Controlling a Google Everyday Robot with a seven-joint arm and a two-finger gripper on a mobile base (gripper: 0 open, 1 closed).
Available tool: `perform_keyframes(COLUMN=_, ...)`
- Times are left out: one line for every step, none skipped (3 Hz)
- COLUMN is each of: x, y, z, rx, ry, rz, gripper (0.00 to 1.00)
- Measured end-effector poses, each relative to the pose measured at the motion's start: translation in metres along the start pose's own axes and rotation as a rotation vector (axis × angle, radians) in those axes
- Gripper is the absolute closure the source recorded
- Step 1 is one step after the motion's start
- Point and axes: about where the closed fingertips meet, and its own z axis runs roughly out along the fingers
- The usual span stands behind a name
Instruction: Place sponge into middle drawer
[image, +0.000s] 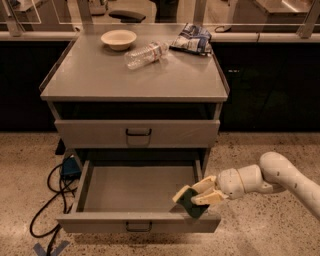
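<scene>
The middle drawer (125, 192) is pulled open below a shut upper drawer (137, 132); its grey floor is bare. My gripper (205, 192) reaches in from the right on a white arm and is shut on the sponge (189, 201). The sponge shows a dark green face and a pale yellow edge. It hangs just above the drawer's front right corner, inside the side wall and close to the front panel.
On the cabinet top (100, 80) stand a pale bowl (118, 38), a clear plastic bottle (145, 54) lying on its side, and a blue-and-white snack bag (192, 38). Black cables and a blue plug (70, 167) lie on the speckled floor left of the cabinet.
</scene>
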Motion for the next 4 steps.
perform_keyframes(x=-0.003, y=-0.01, z=0.004, rx=0.162, ry=-0.129, rz=-0.122, gripper=1.0)
perform_keyframes(x=0.001, y=-0.035, z=0.005, rx=0.347, ry=-0.226, rz=-0.159, gripper=1.0)
perform_keyframes(x=0.003, y=-0.051, z=0.001, rx=0.408, ry=-0.212, rz=-0.156, gripper=1.0)
perform_keyframes(x=0.003, y=-0.068, z=0.012, rx=0.411, ry=-0.176, rz=-0.222, gripper=1.0)
